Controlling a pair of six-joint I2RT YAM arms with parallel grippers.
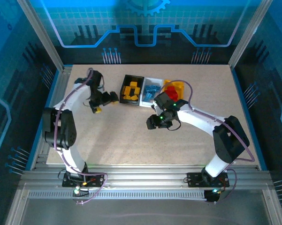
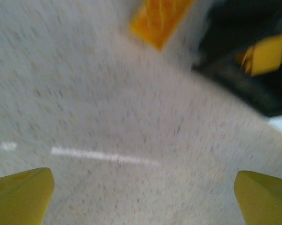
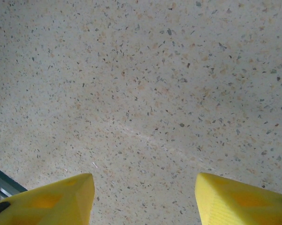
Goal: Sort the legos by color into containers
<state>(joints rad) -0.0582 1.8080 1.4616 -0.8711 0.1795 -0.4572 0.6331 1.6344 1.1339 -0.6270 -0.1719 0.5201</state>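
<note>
Three containers stand in a row at the back of the table. The black bin (image 1: 131,90) holds orange-yellow legos (image 1: 130,91), the white bin (image 1: 152,91) holds light blue legos (image 1: 153,90), and the yellow-orange bin (image 1: 177,88) holds red legos (image 1: 171,92). My left gripper (image 1: 97,107) hangs left of the black bin. In the blurred left wrist view, the left gripper (image 2: 143,174) is open over bare table. An orange-yellow lego (image 2: 160,21) lies ahead of it, beside the black bin (image 2: 234,70). My right gripper (image 1: 154,124) is in front of the bins. In its wrist view, the right gripper (image 3: 144,176) is open with nothing in it.
The speckled tabletop (image 1: 131,140) ends in metal rails at the front and left, with blue panel walls behind. The right arm's elbow (image 1: 227,136) juts over the table's right half, and the left arm (image 1: 61,126) runs along the left edge.
</note>
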